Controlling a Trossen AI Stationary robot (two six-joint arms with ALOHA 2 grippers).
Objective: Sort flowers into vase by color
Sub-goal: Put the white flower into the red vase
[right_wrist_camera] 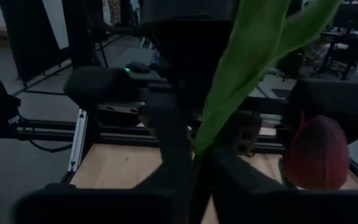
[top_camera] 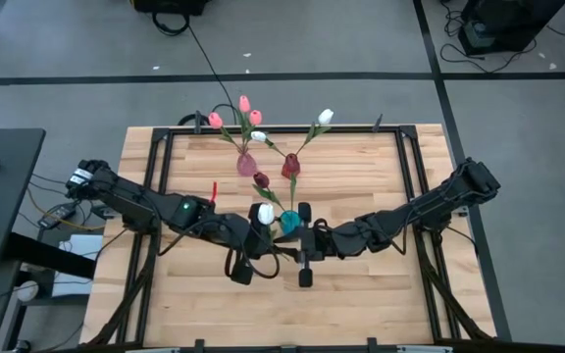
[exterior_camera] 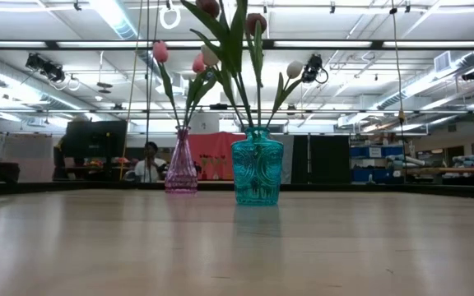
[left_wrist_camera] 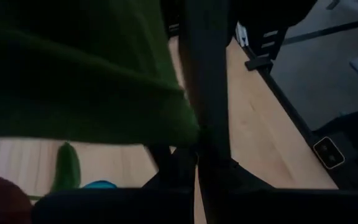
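A teal vase (top_camera: 289, 224) (exterior_camera: 257, 171) stands mid-table and holds maroon tulips (exterior_camera: 255, 23). Both grippers meet high above the table beside it, out of the low view. My left gripper (top_camera: 273, 235) (left_wrist_camera: 196, 155) is shut on a tulip's green leaf (left_wrist_camera: 73, 68). My right gripper (top_camera: 288, 237) (right_wrist_camera: 197, 158) faces it and is closing on the same leaf (right_wrist_camera: 247, 56). A white tulip head (top_camera: 265, 213) shows beside the left gripper; whether it belongs to the held stem I cannot tell. A maroon head (right_wrist_camera: 316, 152) is close by. My left gripper pinches the tulip between its two fingers where the leaf narrows (left_wrist_camera: 190, 132). It comes from the table's left, slanting downward. The tulip is lifted clear of the table. My right gripper is closing on the same tulip at the leaf's narrow foot (right_wrist_camera: 199, 146), between its two fingers. It comes nearly level from the table's right, tip to tip with the left gripper. The leaf rises away from the fingers.
A pink vase (top_camera: 247, 164) (exterior_camera: 181, 164) with pink tulips and a maroon vase (top_camera: 290, 165) with a white tulip (top_camera: 326, 116) stand toward the far edge. A black frame rail (top_camera: 165, 186) runs round the table. A person (exterior_camera: 150, 161) sits in the room beyond.
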